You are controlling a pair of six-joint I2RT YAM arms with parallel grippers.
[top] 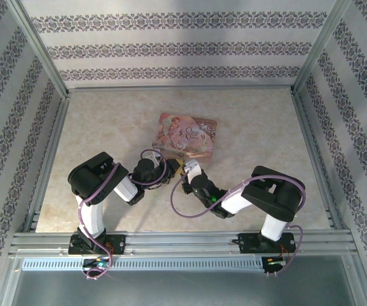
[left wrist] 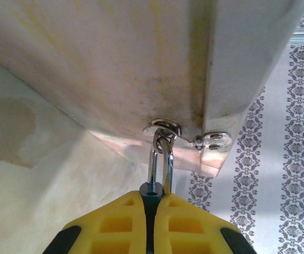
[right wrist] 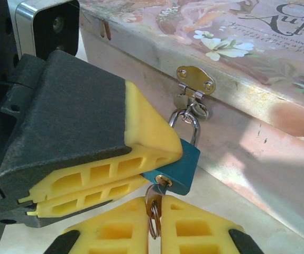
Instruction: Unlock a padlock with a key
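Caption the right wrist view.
Left gripper clamps the blue padlock on the tin's hasp; right gripper grips the inserted key.

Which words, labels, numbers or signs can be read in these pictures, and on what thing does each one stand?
On the pink tin lid: dark ornate lettering, cut off at the picture's edge in the right wrist view; from the top it reads "Once Upon a Time".
On the blue padlock: nothing to read.
On the key: nothing to read.

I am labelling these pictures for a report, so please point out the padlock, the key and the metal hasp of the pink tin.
padlock [right wrist: 183, 163], right wrist view, on its blue body.
key [right wrist: 153, 201], right wrist view, on its brass head below the padlock.
hasp [right wrist: 195, 79], right wrist view, on its upper plate.
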